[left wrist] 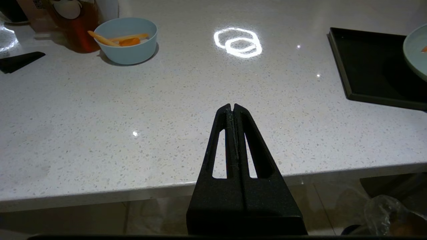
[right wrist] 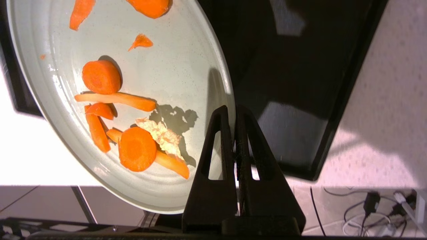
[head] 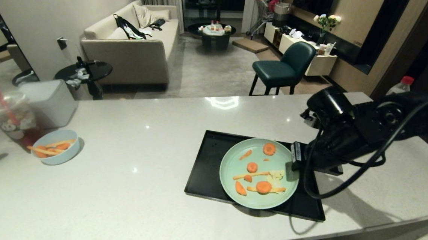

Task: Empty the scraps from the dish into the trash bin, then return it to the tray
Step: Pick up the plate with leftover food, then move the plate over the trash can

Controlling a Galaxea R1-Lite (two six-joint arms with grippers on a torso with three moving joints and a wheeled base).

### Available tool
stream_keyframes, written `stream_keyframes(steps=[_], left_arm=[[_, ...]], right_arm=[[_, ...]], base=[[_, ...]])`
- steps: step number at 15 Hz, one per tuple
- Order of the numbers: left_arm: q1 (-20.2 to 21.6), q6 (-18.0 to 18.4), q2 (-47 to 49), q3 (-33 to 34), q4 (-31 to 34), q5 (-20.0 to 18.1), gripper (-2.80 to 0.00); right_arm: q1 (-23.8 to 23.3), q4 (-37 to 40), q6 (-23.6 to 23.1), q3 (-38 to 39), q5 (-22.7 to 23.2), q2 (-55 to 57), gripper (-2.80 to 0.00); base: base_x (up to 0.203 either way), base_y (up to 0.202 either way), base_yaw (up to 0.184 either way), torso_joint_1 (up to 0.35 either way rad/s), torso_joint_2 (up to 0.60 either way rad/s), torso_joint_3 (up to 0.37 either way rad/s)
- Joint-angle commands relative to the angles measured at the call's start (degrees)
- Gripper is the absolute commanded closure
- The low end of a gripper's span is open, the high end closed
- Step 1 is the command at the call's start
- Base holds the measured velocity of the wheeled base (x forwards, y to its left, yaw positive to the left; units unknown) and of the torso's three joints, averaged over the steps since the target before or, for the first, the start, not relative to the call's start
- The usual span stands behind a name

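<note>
The pale mint-green dish (head: pixel 233 166) is over the middle of the black tray (head: pixel 207 164), its near edge reaching past the tray's front rim with a shadow under it. Orange carrot scraps (head: pixel 264 186) and a pale vegetable piece lie on the dish (right wrist: pixel 166 66). My right gripper (head: pixel 293 166) is shut on the dish's right rim, one finger inside and one outside (right wrist: pixel 232 108). Scraps (right wrist: pixel 136 150) lie close to the fingers. My left gripper (left wrist: pixel 232 106) is shut and empty, held before the counter's front edge. Crinkly clear plastic (left wrist: pixel 383 210) shows below the counter; the trash bin's body is hidden.
A light-blue bowl (head: pixel 55 147) with carrot sticks stands at the counter's left, beside a drink cup (head: pixel 8 119) and a white box (head: pixel 51 101). A plastic bottle (head: pixel 401 86) stands at the far right. The counter's front edge (head: pixel 303 237) runs just before the tray.
</note>
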Motion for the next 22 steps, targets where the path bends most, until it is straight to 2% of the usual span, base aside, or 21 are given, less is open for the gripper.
stream_keyframes(steps=[1, 9, 18, 22], left_arm=[[0.05, -0.03, 0.06, 0.00, -0.02, 0.03, 0.00], [-0.04, -0.03, 0.06, 0.00, -0.02, 0.03, 0.00], [0.00, -0.03, 0.06, 0.00, -0.02, 0.03, 0.00], [-0.03, -0.03, 0.06, 0.00, -0.02, 0.03, 0.00]], right_arm=[[1.01, -2.44, 0.72, 6.74, 0.04, -7.95, 0.00], [8.05, -3.95, 9.80, 22.89, 0.05, -25.41, 0.00], [8.29, 1.13, 10.59, 37.15, 0.21, -40.12, 0.00], [8.26, 3.46, 12.42, 41.64, 0.08, -45.34, 0.00]], base=[[0.000, 0.000, 0.000, 0.000, 0.00, 0.000], [0.000, 0.000, 0.000, 0.000, 0.00, 0.000], [0.000, 0.000, 0.000, 0.000, 0.00, 0.000], [0.000, 0.000, 0.000, 0.000, 0.00, 0.000]])
